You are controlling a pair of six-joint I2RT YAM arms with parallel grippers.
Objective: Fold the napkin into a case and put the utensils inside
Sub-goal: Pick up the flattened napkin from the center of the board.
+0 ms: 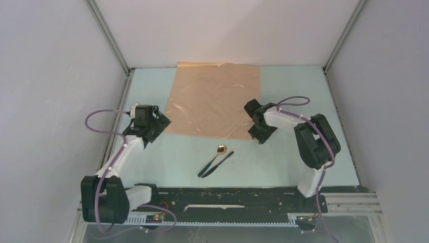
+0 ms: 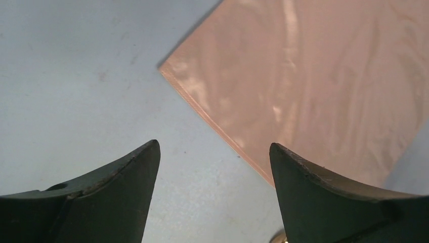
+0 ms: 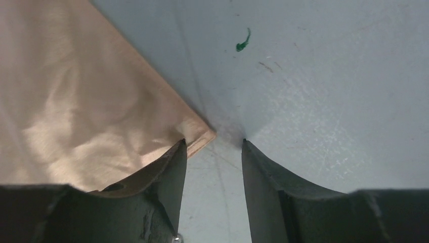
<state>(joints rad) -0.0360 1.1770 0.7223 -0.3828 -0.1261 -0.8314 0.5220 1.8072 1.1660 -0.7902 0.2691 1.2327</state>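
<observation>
Pale blue-green table [image 1: 289,156] is filling the middle of the overhead view, walled in by white panels. The napkin [image 1: 215,98] is lying flat and unfolded at upper centre, one edge reaching the far wall, surface lightly rippled (no case formed yet). Left arm is reaching in from lower left; the left gripper [image 1: 163,125] is hovering at the napkin's near-left corner, jaws spread wide with nothing between them. In its wrist view, the cloth's edge is running diagonally down between the two fingers. Right arm is arching in from the right; the right gripper [image 1: 259,135] is sitting low at the napkin's near-right corner, jaws parted more narrowly and gripping nothing. In its wrist view, the corner tip is pointing at the gap and one finger is overlapping the cloth's edge. The utensils are lying on bare table below the napkin, centre frame, between the arms: spoon [image 1: 217,154] and dark knife [image 1: 218,163] are making a narrow V. A small green mark [image 3: 243,44] is showing on the table in the right wrist view.
</observation>
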